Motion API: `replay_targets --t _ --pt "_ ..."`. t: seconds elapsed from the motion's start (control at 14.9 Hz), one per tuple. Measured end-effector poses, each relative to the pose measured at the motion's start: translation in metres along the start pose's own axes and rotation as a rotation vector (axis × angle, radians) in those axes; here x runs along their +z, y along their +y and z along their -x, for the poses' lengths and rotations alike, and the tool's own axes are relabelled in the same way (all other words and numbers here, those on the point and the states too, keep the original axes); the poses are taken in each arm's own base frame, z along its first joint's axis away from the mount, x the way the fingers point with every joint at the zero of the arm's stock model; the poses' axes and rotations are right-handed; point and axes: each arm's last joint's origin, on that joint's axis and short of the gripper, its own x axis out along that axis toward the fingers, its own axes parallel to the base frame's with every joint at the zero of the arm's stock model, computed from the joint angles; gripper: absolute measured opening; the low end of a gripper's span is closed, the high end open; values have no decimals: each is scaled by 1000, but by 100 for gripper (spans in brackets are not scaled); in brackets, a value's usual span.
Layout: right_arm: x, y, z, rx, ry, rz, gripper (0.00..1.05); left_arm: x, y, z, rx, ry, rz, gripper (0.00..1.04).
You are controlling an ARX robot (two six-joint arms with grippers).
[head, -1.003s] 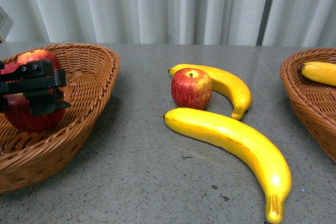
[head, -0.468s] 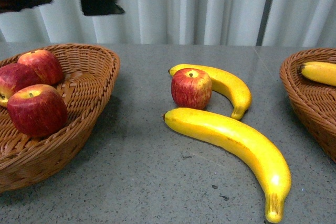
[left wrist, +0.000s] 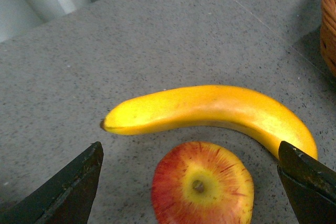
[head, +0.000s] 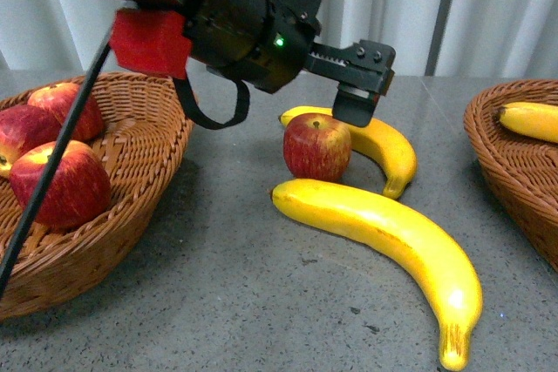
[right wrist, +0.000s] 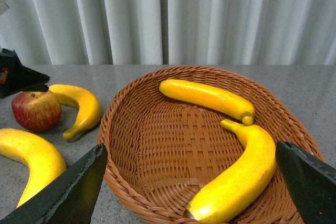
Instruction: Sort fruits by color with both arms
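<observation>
Left gripper [head: 356,84] swung across — spread wide above the loose apple [head: 317,146].

we see one red apple [head: 317,146] with a yellow-streaked top and short stem, upright on the table [head: 227,285], just in front of a small banana [head: 384,147] that curves behind it. a large banana [head: 392,241] lies nearer us, its brown tip toward the camera. three more apples [head: 61,185] sit in the left basket [head: 148,154]. two bananas [right wrist: 207,98] lie in the right basket [right wrist: 131,129]. the black left arm [head: 227,15], with a red block and green light, reaches over the table. the left gripper [left wrist: 190,153] hangs above the lone apple, jaws wide apart. the right gripper [right wrist: 190,150] is spread wide, facing the right basket.
</observation>
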Motion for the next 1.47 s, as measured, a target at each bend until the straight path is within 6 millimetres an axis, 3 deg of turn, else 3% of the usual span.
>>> replay_targets --t 0.13,0.47,0.67,0.87,1.0,1.14,1.2,1.34,1.47 --pt "0 0 0 0 0 0 98 -9 -9 -16 -9 62 19 98" --pt "0 0 0 0 0 0 98 -31 -5 -32 -12 129 118 98" --pt "0 0 0 0 0 0 98 -35 -5 -34 -28 136 136 72" --pt "0 0 0 0 0 0 98 -26 2 -25 -2 102 143 68" --pt "0 0 0 0 0 0 98 7 24 9 101 -9 155 67" --pt "0 0 0 0 0 0 98 26 58 39 245 -68 228 67" --pt "0 0 0 0 0 0 98 21 84 47 337 -64 317 67" --pt "0 0 0 0 0 0 98 -7 112 50 428 -1 419 67" --pt "0 0 0 0 0 0 98 -30 115 49 447 50 449 67"
